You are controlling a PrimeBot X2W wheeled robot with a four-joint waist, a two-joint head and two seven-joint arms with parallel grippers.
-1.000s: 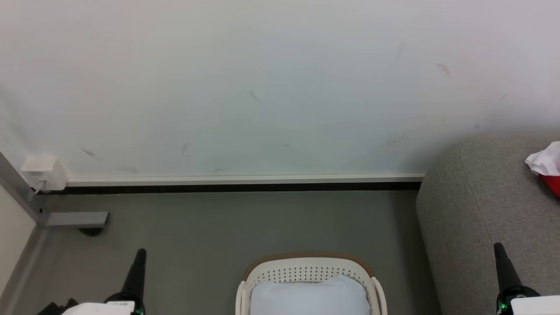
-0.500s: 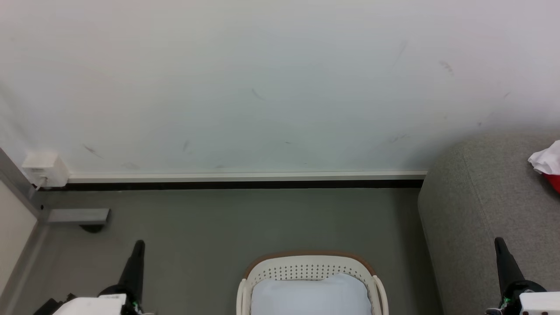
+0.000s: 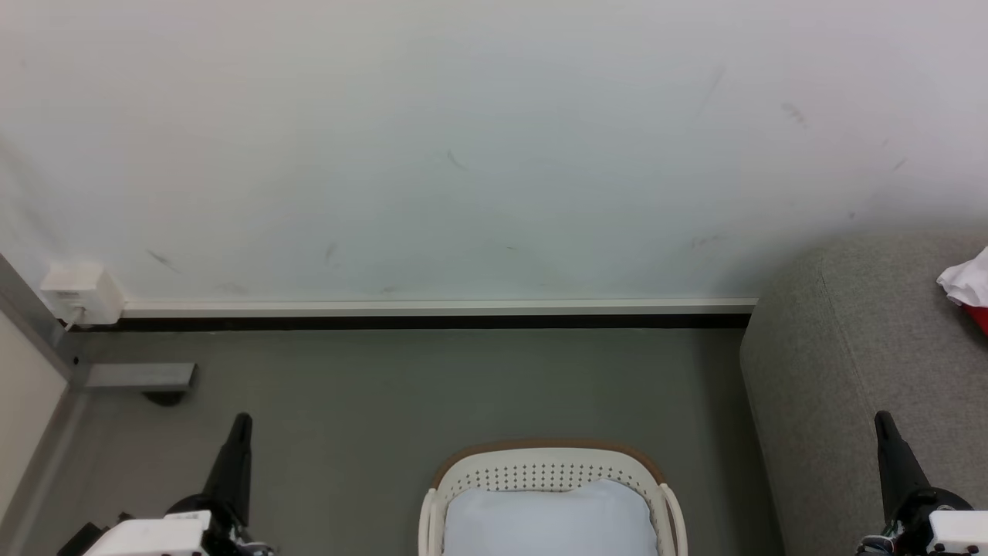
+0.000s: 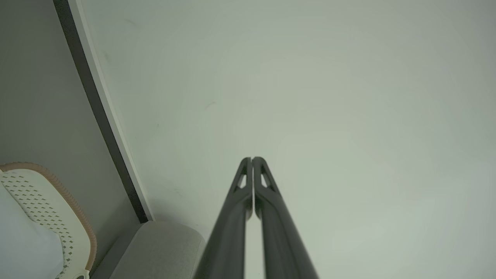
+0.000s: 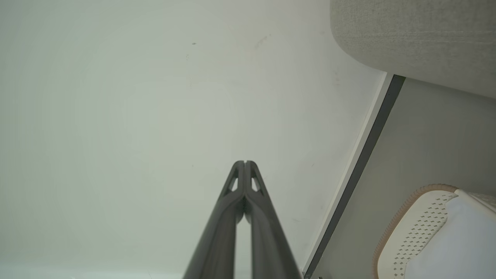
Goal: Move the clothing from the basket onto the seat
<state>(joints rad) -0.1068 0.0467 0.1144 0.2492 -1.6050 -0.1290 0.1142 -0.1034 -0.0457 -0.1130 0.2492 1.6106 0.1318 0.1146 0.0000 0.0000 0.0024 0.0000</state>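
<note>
The cream basket (image 3: 548, 472) with a brown rim stands on the floor at the bottom centre, holding a pale bluish-white pad (image 3: 549, 521). On the grey seat (image 3: 857, 363) at the right edge lies clothing (image 3: 969, 289), white over red, cut off by the frame. My left gripper (image 3: 242, 419) is shut at the lower left, empty, well left of the basket. My right gripper (image 3: 882, 417) is shut at the lower right, in front of the seat's side. Each wrist view shows closed fingertips (image 4: 252, 159) (image 5: 245, 162) pointing at the wall, with the basket (image 4: 46, 201) (image 5: 418, 221) at the side.
A white wall (image 3: 463, 154) with a skirting strip (image 3: 432, 309) runs across ahead. A small white box (image 3: 81, 293) and a grey metal frame foot (image 3: 139, 377) sit at the left. Grey floor (image 3: 432, 386) lies between the wall and the basket.
The whole head view has shifted slightly, so the camera moved. Both grippers stay shut and empty; their tips sit a little higher in the picture.
</note>
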